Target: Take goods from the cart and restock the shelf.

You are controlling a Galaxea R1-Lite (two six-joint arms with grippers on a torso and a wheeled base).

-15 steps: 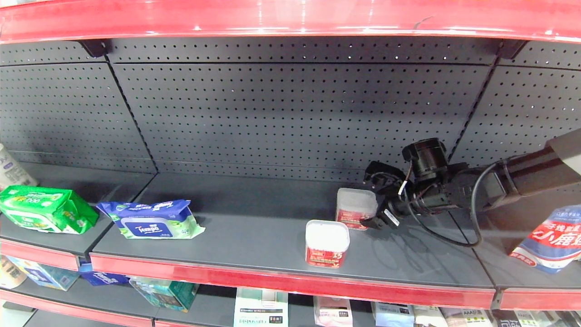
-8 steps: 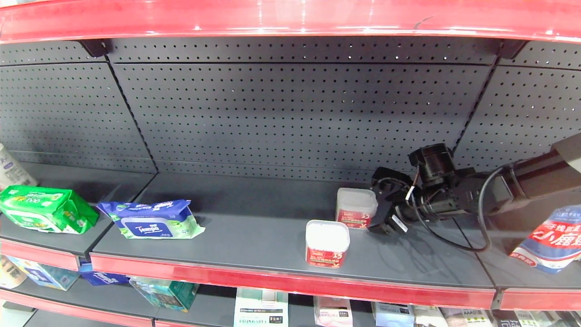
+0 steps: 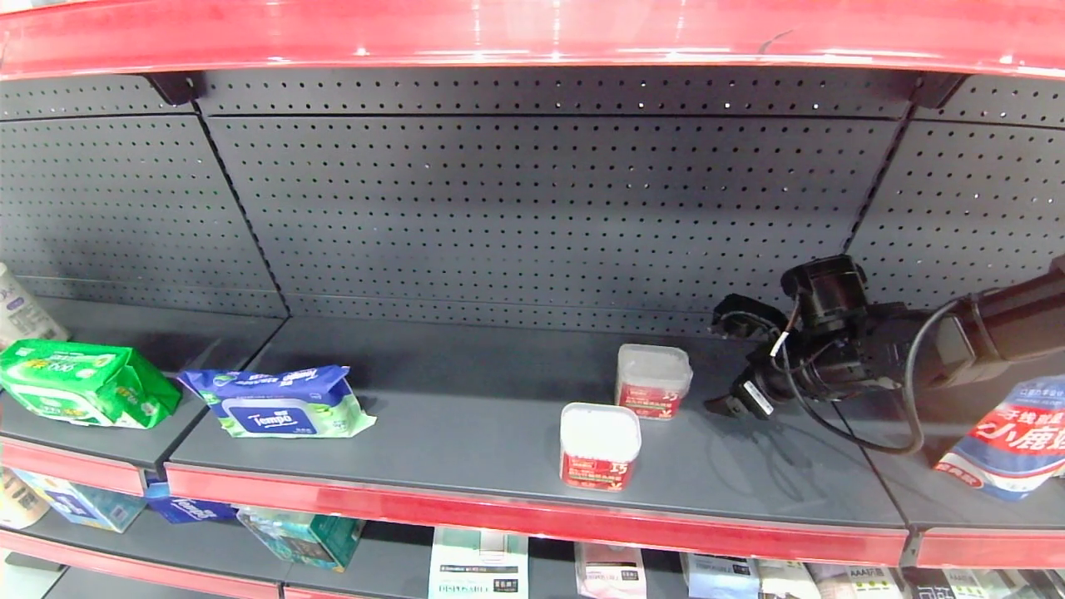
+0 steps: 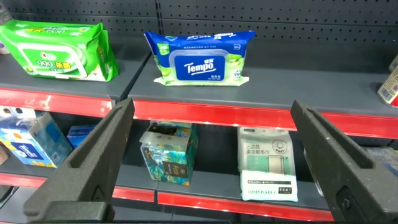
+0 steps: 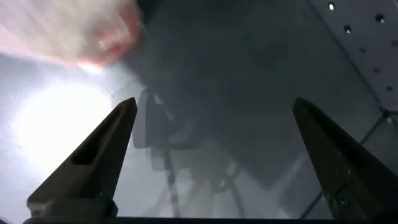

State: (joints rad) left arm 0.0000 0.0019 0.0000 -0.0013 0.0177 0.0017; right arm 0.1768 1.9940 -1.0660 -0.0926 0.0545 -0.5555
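Far tub (image 3: 653, 380), near tub (image 3: 599, 445): white lids, red labels. Right gripper (image 3: 719, 356) spread beside far tub; left gripper (image 4: 211, 149) spread. Cut-off pink blur (image 5: 68, 31) probably far tub.

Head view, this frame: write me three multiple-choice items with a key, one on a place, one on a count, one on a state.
1. The right gripper is:
A) to the right of the rear tub, apart from it
B) to its left, touching it
C) above it, pressing on its lid

2. White-lidded tubs standing on the shelf:
A) one
B) two
C) four

3. The right gripper's jaws are:
A) shut on a tub
B) shut, empty
C) open, empty

Key: 1A, bare shelf shows between gripper and tub. 2B, the rear tub and the front tub. 3C, the right wrist view shows the jaws spread wide with nothing between them.
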